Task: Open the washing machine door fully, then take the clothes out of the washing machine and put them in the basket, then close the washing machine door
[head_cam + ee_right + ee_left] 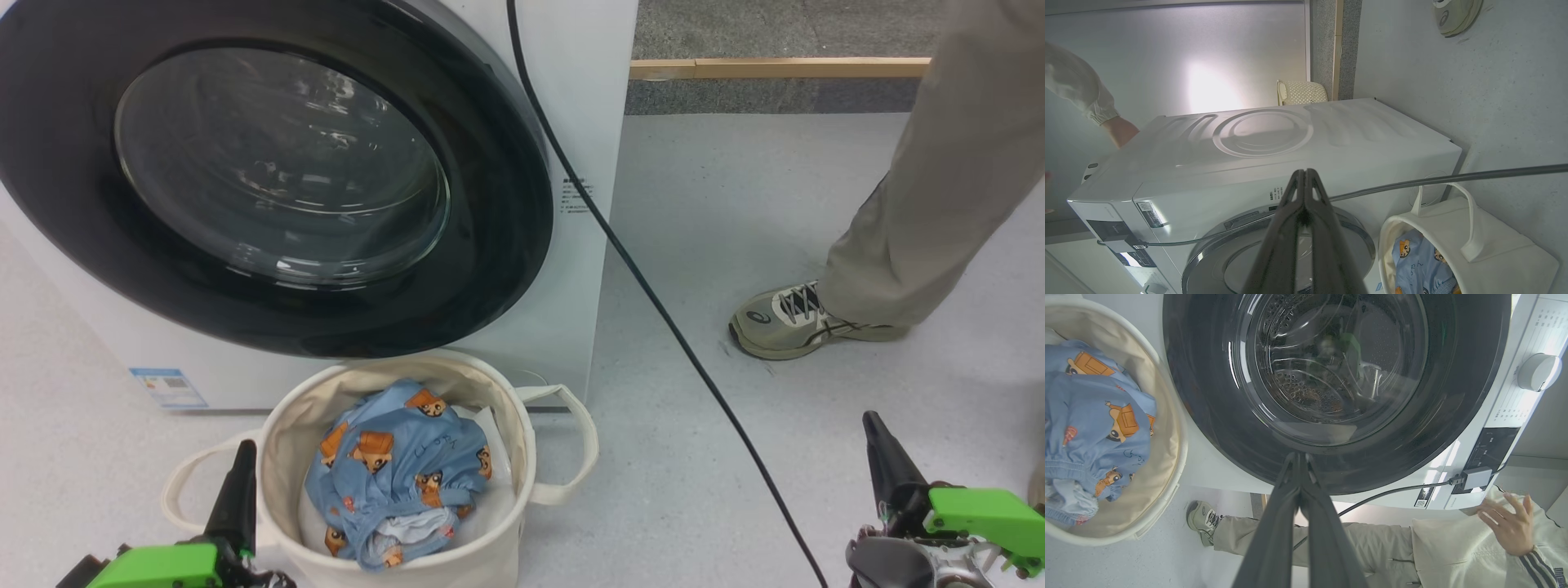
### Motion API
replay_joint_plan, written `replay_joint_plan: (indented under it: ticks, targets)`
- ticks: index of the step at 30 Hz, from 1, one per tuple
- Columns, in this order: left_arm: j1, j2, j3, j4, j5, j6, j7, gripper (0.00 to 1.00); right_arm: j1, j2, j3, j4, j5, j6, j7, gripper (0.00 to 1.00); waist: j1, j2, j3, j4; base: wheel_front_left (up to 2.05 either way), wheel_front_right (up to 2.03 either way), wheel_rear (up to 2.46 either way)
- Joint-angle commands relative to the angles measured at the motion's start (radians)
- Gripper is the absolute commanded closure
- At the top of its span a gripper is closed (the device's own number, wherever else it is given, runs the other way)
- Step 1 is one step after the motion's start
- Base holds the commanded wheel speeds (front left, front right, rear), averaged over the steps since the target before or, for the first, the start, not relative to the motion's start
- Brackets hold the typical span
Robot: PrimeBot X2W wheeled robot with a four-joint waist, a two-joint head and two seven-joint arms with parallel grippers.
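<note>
- washing machine door (pixel 277 163): seated flush in the white front of the washing machine (pixel 571 122), no gap seen along the glossy black rim; read as closed, with bare steel drum visible through the glass in the left wrist view.
- clothes (pixel 400 474): bundled inside the basket (pixel 282 425), blue bear print uppermost, lying on a white sheet (pixel 494 490) and sunk below the rim, so unlikely to spill.
- basket on the floor directly under the door's lower rim, pressed close to the washer front; cannot tell whether touching it. probably parked there to keep the carry from drum to basket short.
- left claw (pixel 243 457): fingers pressed together, nothing between them, low beside the basket's left wall, near its left strap handle, pointing toward the door.
- right claw (pixel 878 433): fingers likewise together and empty, well apart from the basket, over open floor on the right.
- judged from this layout: all three steps look finished, and both arms appear parked clear of the door and the basket.
- black cable (pixel 653 294) draped from the washer top down across the floor between basket and right claw; worth avoiding on any further arm move.
- person's shoe (pixel 784 322) on the floor right of the washer, a hand (pixel 1506 526) by its top edge.
</note>
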Motion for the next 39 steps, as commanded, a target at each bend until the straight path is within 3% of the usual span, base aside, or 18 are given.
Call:
replay_joint_plan:
  ticks: [1,39]
  targets:
    - [-0.025,0.005,0.033,-0.037,0.003,-0.007,0.008,1.0,-0.016,-0.003,0.02,-0.038,0.006,0.0,0.007,1.0,0.0,0.0,0.0,0.0,0.0,0.0,0.0]
    - [-0.025,0.005,0.033,-0.037,0.003,-0.007,0.008,1.0,-0.016,-0.003,0.02,-0.038,0.006,0.0,0.007,1.0,0.0,0.0,0.0,0.0,0.0,0.0,0.0]
